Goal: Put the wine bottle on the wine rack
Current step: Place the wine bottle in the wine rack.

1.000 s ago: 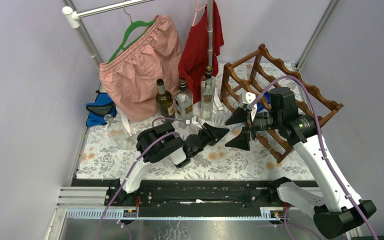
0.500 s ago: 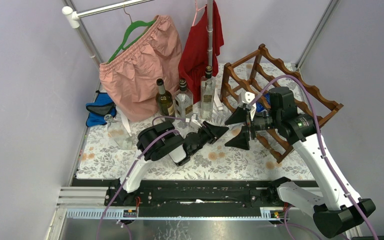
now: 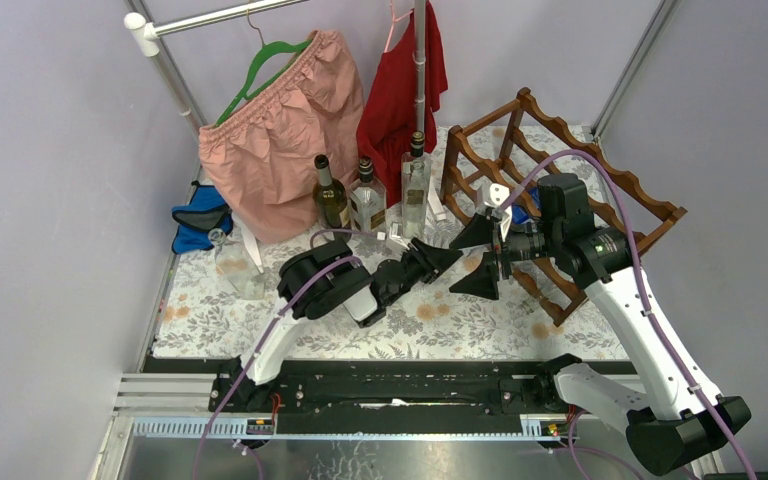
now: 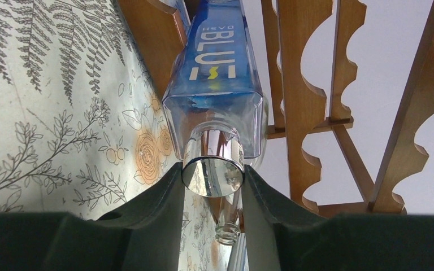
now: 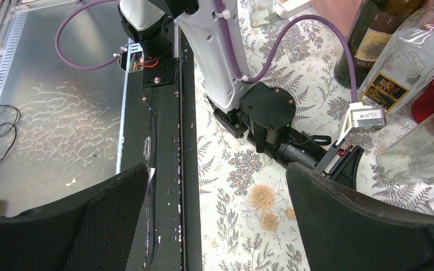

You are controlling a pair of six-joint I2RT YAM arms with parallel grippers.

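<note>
The wine bottle (image 4: pixel 215 73) is clear glass with a blue label and a mirror-like cap. It lies level, its base pointing into the reddish-brown wooden wine rack (image 4: pixel 305 84). My left gripper (image 4: pixel 212 178) is shut on its capped neck. From above, the left gripper (image 3: pixel 438 260) sits just left of the wine rack (image 3: pixel 600 170), and only a blue patch of the bottle (image 3: pixel 527 213) shows beside the rack. My right gripper (image 3: pixel 472 260) hangs wide open over that stretch, facing the left arm. In the right wrist view the right gripper (image 5: pixel 217 175) has nothing between its fingers.
Three upright bottles (image 3: pixel 367 205) stand at the back, in front of pink shorts (image 3: pixel 280 130) and a red garment (image 3: pixel 400 90) on a rail. A blue bundle (image 3: pixel 200 220) and clear glassware (image 3: pixel 240 265) sit at the left. Another clear bottle neck (image 4: pixel 226 228) shows below the held one.
My left arm has pushed a little forward and right, carrying the bottle toward the rack. The right arm has stayed where it was, still open.
</note>
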